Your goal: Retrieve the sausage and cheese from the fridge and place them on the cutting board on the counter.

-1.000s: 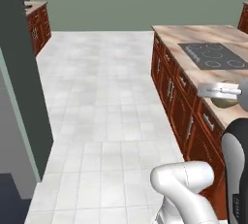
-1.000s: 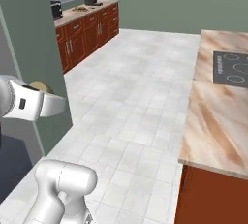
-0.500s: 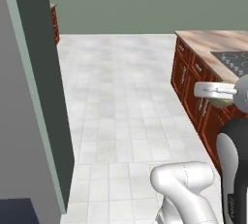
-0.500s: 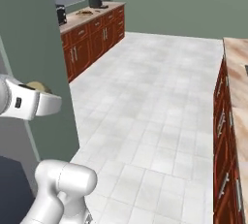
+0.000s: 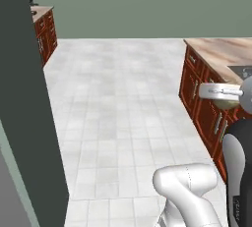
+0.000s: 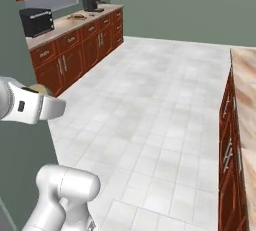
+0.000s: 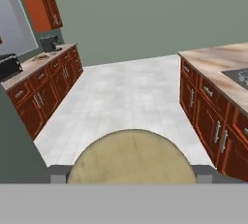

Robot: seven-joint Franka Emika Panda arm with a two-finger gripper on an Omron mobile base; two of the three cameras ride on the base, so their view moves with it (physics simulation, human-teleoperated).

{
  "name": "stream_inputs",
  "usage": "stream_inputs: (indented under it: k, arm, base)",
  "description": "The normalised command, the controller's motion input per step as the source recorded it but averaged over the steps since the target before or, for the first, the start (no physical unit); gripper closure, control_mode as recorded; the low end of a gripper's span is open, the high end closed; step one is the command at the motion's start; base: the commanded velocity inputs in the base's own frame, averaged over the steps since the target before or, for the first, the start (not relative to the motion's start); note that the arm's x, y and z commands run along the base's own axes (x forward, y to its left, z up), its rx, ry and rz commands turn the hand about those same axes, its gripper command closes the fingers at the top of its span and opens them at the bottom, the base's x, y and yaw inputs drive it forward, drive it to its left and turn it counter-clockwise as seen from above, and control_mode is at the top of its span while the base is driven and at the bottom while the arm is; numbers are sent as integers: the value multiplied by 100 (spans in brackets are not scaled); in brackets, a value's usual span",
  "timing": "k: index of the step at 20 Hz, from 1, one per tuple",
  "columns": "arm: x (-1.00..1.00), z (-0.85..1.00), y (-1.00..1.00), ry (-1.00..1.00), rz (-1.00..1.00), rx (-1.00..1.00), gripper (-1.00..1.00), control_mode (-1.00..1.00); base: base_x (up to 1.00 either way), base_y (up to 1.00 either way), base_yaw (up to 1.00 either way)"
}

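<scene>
A pale yellow-tan rounded chunk of cheese is held between the jaws of the white arm's two-finger gripper, which are spread wide around it, above the white tiled floor. The marbled beige stone counter over reddish-brown cabinets is seen to the right.

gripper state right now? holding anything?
Gripper: closed on the cheese, the pale yellow-tan rounded chunk sitting between its fingertips in the hand view; jaws stand wide around it.
</scene>
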Motion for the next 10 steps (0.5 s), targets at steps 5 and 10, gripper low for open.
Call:
stream_inputs:
  k: [5, 10]
  arm:
    - [0, 0, 0, 0, 0, 0, 100, 100]
    - [0, 0, 0, 0, 0, 0, 100, 100]
  base:
    - [100, -49, 0]
    - [100, -10, 0]
